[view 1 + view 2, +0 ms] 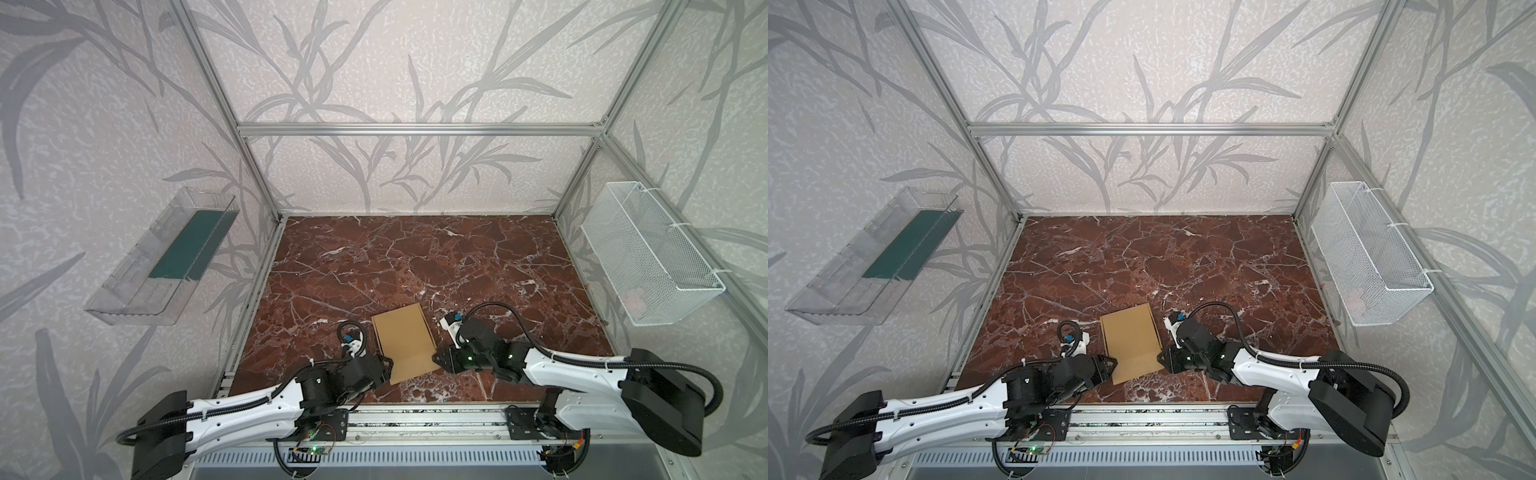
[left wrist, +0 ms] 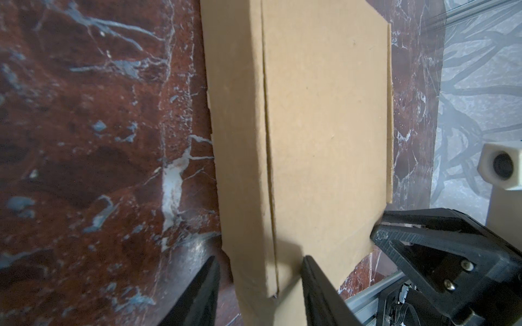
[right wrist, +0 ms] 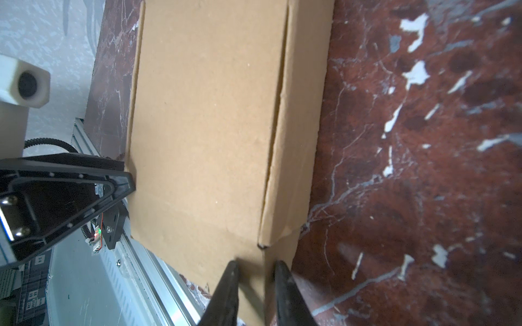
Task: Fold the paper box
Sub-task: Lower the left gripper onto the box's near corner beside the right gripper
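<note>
The paper box (image 1: 403, 337) — right pincer (image 3: 255, 264) grips its edge, left pincer (image 2: 260, 258) straddles it, open.

Pale walls (image 1: 374, 62) printed with grey leaves, framed by aluminium rails (image 1: 415, 129). Red-brown marble bench (image 1: 415, 257). A clear plastic tray (image 1: 124, 299) hangs on one side wall, a white wire basket (image 1: 648, 249) opposite.

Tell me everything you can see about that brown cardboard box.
The paper box is plain tan cardboard, unprinted, a shallow rectangular mailer lying flat on the red marble table, near its front edge. Its lid panel is down, with side seams showing; a flap sticks out at the near end. The left gripper straddles one near corner with jaws apart; the right gripper pinches the other.
</note>
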{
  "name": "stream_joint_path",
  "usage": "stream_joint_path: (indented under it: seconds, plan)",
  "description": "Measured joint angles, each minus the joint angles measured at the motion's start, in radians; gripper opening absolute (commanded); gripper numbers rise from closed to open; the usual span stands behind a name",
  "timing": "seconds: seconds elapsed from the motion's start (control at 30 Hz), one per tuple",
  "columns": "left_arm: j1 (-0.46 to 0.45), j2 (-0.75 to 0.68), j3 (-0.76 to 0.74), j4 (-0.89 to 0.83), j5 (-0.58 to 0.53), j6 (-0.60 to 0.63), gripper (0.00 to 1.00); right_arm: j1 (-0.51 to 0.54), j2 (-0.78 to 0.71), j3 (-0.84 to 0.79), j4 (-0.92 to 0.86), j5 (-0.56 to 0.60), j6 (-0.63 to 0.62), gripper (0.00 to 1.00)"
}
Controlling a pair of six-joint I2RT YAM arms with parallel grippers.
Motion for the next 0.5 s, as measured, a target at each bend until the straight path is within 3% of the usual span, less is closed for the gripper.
stream_joint_path:
  seconds: [0.5]
  plan:
    - [-0.184, -0.039, -0.05, 0.043, -0.136, -0.078, 0.44, 0.0, 0.0, 0.0, 0.0, -0.001, 0.0, 0.24]
